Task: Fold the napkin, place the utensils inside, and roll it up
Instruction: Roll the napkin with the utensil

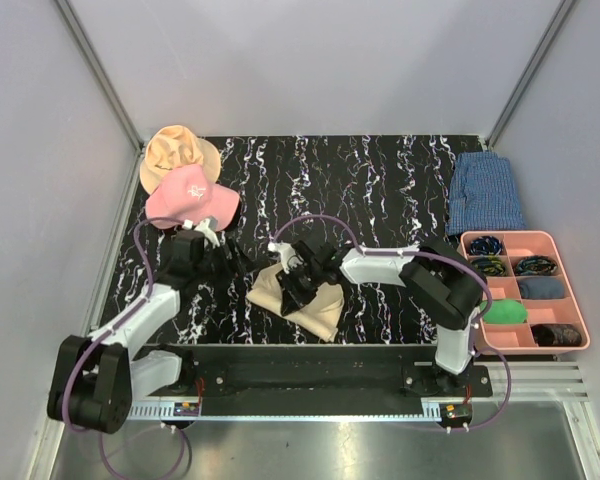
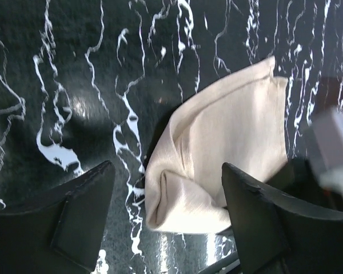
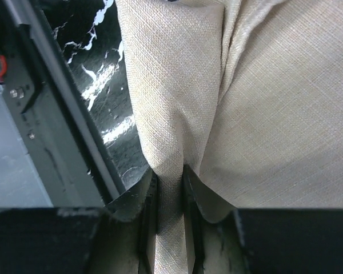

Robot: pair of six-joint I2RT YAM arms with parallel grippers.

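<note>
A black, white-veined worktop (image 1: 380,180) fills the overhead view. The beige napkin (image 1: 320,312) lies at lower centre, near the front edge, bunched into a rough wedge rather than spread flat. A pink hat (image 1: 190,195) sits at upper left and a pink tray (image 1: 510,235) at lower right.

The right pincer (image 3: 170,188) reaches in from the right and is clamped on a narrow ridge of the napkin; its wrist view shows the cloth pinched between the jaws. The left pincer (image 2: 167,188) hovers spread wide over the napkin's left end, gripping nothing. No utensils can be made out.

Rolling up the napkin looks like the step in hand. Done well, the right pincer would lift just enough to roll its edge over. The left would pin or take the opposite corner so the cloth does not drag, leaving a snug, even roll.
</note>
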